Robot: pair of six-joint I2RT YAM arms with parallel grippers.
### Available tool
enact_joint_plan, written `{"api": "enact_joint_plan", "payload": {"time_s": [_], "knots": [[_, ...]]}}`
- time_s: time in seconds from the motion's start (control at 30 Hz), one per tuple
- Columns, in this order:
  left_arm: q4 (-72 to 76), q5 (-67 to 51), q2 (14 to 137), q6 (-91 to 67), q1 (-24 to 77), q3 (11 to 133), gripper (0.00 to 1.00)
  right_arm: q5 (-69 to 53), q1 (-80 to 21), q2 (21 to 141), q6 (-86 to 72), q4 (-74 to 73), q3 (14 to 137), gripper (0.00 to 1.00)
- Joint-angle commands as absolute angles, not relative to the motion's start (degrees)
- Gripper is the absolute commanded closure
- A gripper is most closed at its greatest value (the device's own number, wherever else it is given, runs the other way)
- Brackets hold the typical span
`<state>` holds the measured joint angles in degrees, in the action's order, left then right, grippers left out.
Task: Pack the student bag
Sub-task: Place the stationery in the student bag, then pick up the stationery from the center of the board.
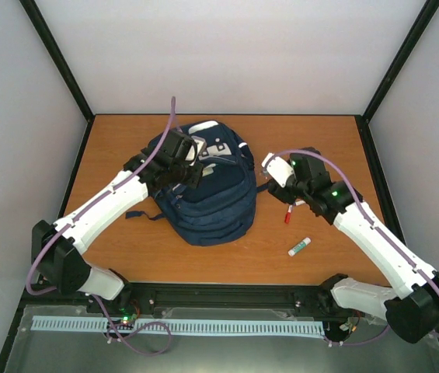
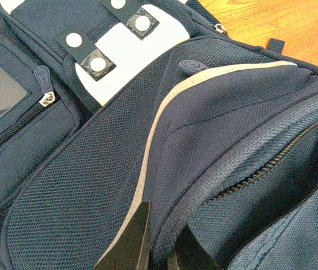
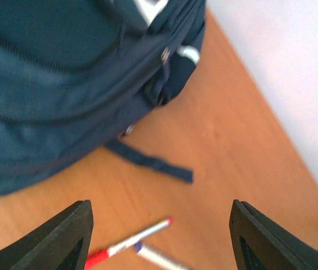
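Left gripper (image 2: 160,244) pinching student bag (image 2: 80,185) fabric; right gripper (image 3: 161,236) spread, beside it

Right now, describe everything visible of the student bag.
The student bag is a navy fabric backpack with mesh panels, a pale stripe, a white patch with snap studs and zipped pockets. It lies flat on the table, one zipper gaping open, a strap trailing onto the wood. The left gripper pinches fabric beside that opening.

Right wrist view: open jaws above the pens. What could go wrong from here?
The red-capped pen lies right beside a silvery pen under the right gripper: closing may catch both or flick one away. The left gripper pinches only an edge of the student bag; it might slip.
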<state>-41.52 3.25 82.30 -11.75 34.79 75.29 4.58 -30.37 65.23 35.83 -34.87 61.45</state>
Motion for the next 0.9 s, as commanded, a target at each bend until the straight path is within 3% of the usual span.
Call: {"api": "enact_joint_plan", "payload": {"time_s": [0.0,0.43,0.57,0.73,0.87], "knots": [[-36.97,1.99,79.55,-12.28,34.54,77.48,0.99,4.47,-27.46,62.86,30.28,-41.46,55.55,0.31],[-34.56,0.38,84.25,-9.61,34.54,76.61,0.99,-1.81,-3.93,53.46,42.57,-51.47,45.55,0.31],[-35.10,-0.11,85.56,-9.42,34.54,77.43,0.99,-3.90,-2.28,51.23,47.41,-54.57,43.98,0.31],[-35.15,-1.81,85.31,-9.79,34.54,76.66,0.99,-16.66,-2.28,49.63,63.40,-67.17,44.19,0.33],[-35.98,-3.60,85.78,-10.35,34.54,77.51,0.99,-17.58,-2.29,49.81,66.33,-67.37,43.72,0.34]]}}
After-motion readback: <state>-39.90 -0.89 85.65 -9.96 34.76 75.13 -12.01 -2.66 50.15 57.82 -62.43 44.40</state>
